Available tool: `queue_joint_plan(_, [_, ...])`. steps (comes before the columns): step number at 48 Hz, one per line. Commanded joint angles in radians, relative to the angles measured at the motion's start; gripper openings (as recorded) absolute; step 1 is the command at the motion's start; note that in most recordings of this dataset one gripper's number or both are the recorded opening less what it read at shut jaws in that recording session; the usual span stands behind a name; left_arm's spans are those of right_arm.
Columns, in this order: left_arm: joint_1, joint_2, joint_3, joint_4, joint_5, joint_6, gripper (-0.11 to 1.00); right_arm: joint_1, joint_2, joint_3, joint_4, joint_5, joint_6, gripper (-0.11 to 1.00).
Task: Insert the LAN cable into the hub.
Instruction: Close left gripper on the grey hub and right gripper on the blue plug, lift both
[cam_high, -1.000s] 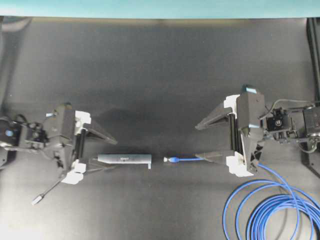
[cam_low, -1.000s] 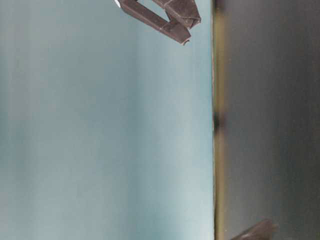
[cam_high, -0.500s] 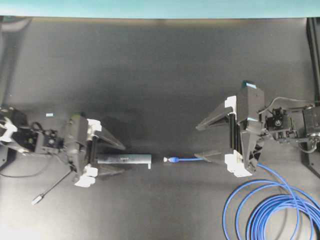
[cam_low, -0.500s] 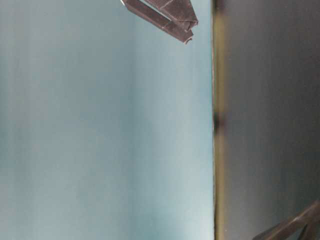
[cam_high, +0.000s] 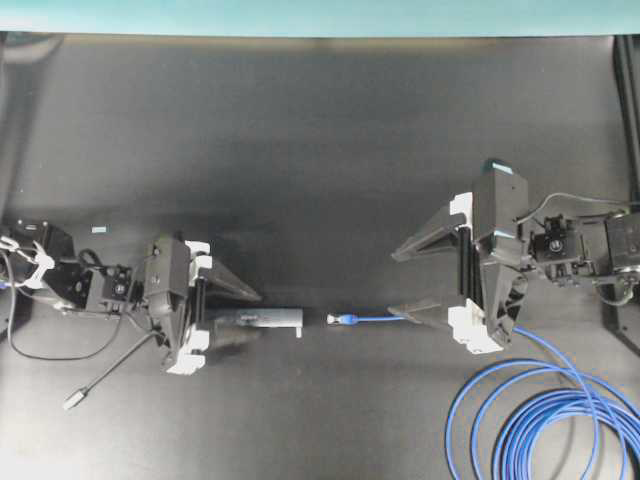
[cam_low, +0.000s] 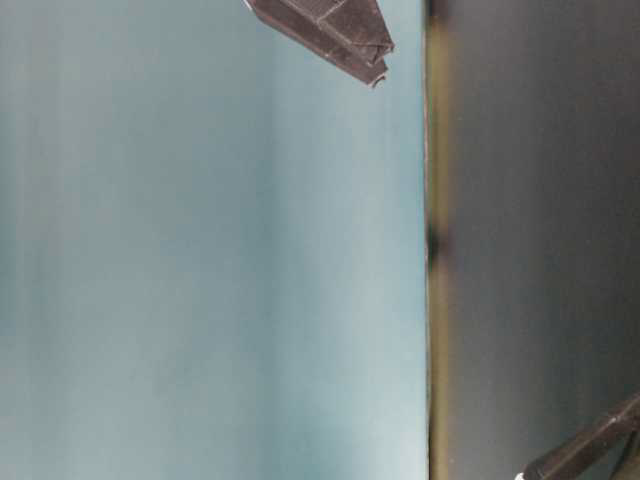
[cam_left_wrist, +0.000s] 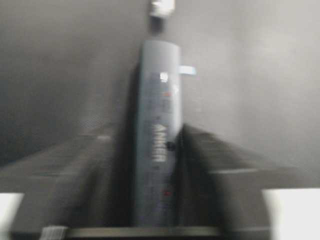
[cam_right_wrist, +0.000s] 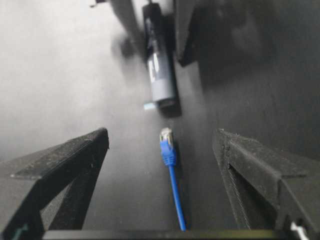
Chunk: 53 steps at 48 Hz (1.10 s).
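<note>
The hub (cam_high: 268, 319) is a slim grey bar lying flat on the black table, and it also shows in the left wrist view (cam_left_wrist: 157, 145). My left gripper (cam_high: 250, 316) is open, with its fingers on either side of the hub's left half. In the blurred left wrist view one finger (cam_left_wrist: 200, 165) is against the hub and the other stands apart from it. The LAN cable's plug (cam_high: 335, 319) lies just right of the hub's end, not inserted. My right gripper (cam_high: 393, 282) is open and empty; in its wrist view the plug (cam_right_wrist: 166, 137) lies between the fingers.
The blue cable's loops (cam_high: 545, 420) lie at the front right. The hub's thin grey lead (cam_high: 110, 370) runs to a small silver plug (cam_high: 73, 400) at the front left. A small white label (cam_high: 97, 229) lies at the left.
My left arm has moved right along the hub, so its open fingers now straddle it and stand closer together. The right gripper, hub and plug have hardly moved.
</note>
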Motion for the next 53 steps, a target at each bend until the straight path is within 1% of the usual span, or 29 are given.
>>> queue_joint_plan(1, [-0.012,-0.009,-0.003,0.003,0.008,0.002,0.32,0.008,0.003,-0.012,-0.002,-0.006,0.003,0.81])
queue_joint_plan(2, [-0.012,-0.014,-0.002,0.003,0.011,0.002,0.28,0.008,0.005,-0.011,-0.002,-0.008,0.002,0.81])
queue_joint_plan(7, [-0.005,-0.057,-0.008,0.002,0.054,0.002,0.28,0.008,0.025,-0.008,-0.005,-0.011,-0.003,0.81])
queue_joint_plan(12, [0.003,-0.117,-0.015,0.003,0.133,-0.002,0.28,0.015,0.064,-0.006,-0.011,-0.017,-0.009,0.81])
queue_joint_plan(19, [0.008,-0.232,-0.038,0.003,0.310,-0.005,0.28,0.026,0.132,-0.011,-0.025,-0.038,-0.023,0.81])
queue_joint_plan(25, [0.008,-0.336,-0.064,0.003,0.463,-0.006,0.28,0.029,0.201,-0.012,-0.025,-0.081,-0.052,0.81])
queue_joint_plan(30, [0.008,-0.400,-0.084,0.003,0.561,-0.005,0.28,0.034,0.264,-0.012,-0.025,-0.121,-0.083,0.81])
queue_joint_plan(35, [0.008,-0.453,-0.107,0.003,0.663,-0.006,0.28,0.035,0.330,-0.017,-0.025,-0.161,-0.092,0.81])
queue_joint_plan(42, [0.008,-0.503,-0.126,0.003,0.759,-0.006,0.28,0.037,0.414,-0.035,-0.026,-0.221,-0.092,0.81])
queue_joint_plan(46, [0.008,-0.512,-0.124,0.003,0.781,-0.011,0.28,0.037,0.456,-0.054,-0.025,-0.236,-0.092,0.81])
queue_joint_plan(53, [0.003,-0.514,-0.123,0.003,0.785,-0.028,0.28,0.038,0.503,-0.072,-0.023,-0.242,-0.092,0.80])
